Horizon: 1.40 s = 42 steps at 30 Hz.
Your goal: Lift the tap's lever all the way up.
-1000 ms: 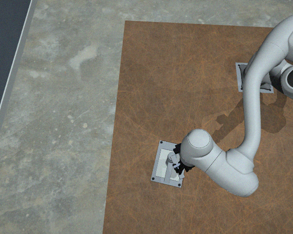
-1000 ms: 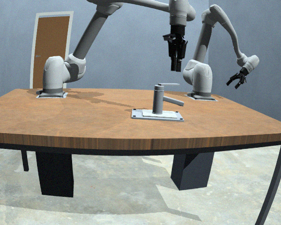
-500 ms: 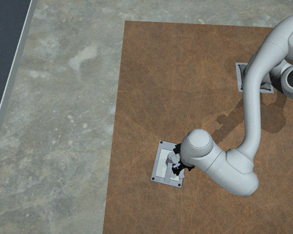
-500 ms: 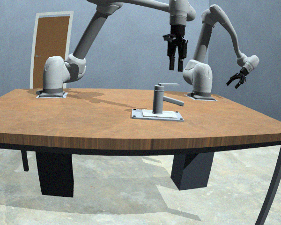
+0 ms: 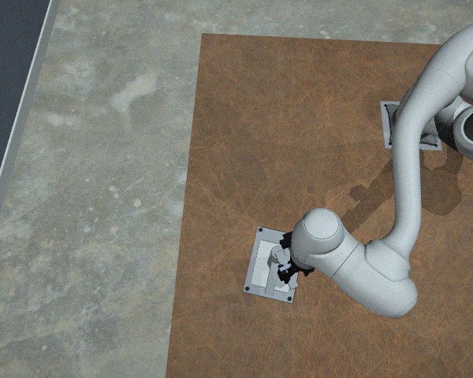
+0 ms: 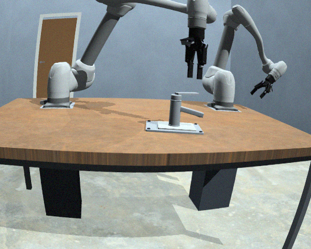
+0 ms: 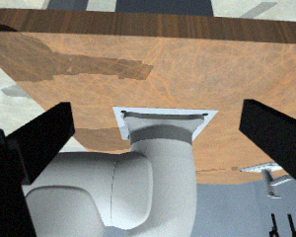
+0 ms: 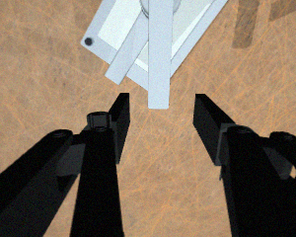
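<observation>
The grey tap (image 6: 174, 113) (image 7: 269, 184) stands upright on its base plate (image 5: 271, 235) (image 6: 152, 126). Its flat lever (image 6: 189, 93) (image 8: 159, 64) sticks out from the top and looks about level. The spout (image 6: 192, 111) (image 8: 125, 57) slopes down below it. My right gripper (image 6: 194, 78) (image 8: 162, 108) points down, partly open and empty, above the lever's height. In the right wrist view the lever's free end shows between the fingertips, but lies below them. My left gripper (image 6: 257, 95) (image 7: 157, 116) is wide open and empty, far from the tap.
The left arm's base (image 6: 223, 93) stands at the back right in the exterior view, and the right arm's base (image 6: 58, 85) at the back left. Both stand on the brown table (image 6: 96, 134). The right arm hides part of the tap in the top view.
</observation>
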{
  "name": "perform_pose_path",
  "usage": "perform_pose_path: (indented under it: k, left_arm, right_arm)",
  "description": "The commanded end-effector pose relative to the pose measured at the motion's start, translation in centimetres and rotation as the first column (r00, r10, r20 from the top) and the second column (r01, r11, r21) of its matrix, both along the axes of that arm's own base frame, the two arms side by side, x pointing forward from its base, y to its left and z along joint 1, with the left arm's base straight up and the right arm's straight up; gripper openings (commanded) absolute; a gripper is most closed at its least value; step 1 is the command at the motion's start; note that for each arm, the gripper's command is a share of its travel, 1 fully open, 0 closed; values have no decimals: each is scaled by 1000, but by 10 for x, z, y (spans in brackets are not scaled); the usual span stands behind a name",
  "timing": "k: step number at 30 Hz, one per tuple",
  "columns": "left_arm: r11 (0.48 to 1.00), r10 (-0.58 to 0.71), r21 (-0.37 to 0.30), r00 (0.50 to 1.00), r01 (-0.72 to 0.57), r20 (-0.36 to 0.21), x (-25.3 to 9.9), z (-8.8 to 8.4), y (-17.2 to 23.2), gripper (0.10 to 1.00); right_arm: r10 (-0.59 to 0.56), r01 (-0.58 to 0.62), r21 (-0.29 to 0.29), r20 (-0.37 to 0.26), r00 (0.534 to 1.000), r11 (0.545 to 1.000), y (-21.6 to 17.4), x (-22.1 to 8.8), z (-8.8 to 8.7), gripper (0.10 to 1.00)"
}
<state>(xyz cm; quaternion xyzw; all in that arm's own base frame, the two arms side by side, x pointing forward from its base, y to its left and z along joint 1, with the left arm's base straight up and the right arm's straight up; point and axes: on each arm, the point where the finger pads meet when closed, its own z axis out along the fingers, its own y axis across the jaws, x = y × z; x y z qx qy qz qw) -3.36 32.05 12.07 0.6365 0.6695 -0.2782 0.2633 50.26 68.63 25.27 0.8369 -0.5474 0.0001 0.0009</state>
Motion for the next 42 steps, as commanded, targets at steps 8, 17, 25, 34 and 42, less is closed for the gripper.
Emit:
perform_pose_path:
  k: [8,17,25,34,42]
  left_arm:
    - [1000,0,1,1000,0,0,0,0,0,1000]
    - [1000,0,1,1000,0,0,0,0,0,1000]
    - [1000,0,1,1000,0,0,0,0,0,1000]
    - [1000,0,1,1000,0,0,0,0,0,1000]
    - [1000,0,1,1000,0,0,0,0,0,1000]
  right_arm:
    - [0,0,2,1,1000,1000,0,0,1,434]
    - [0,0,2,1,1000,1000,0,0,-4,434]
    - [0,0,2,1,1000,1000,0,0,-13,434]
    - [0,0,2,1,1000,1000,0,0,-26,434]
    - [0,0,2,1,1000,1000,1,0,-38,434]
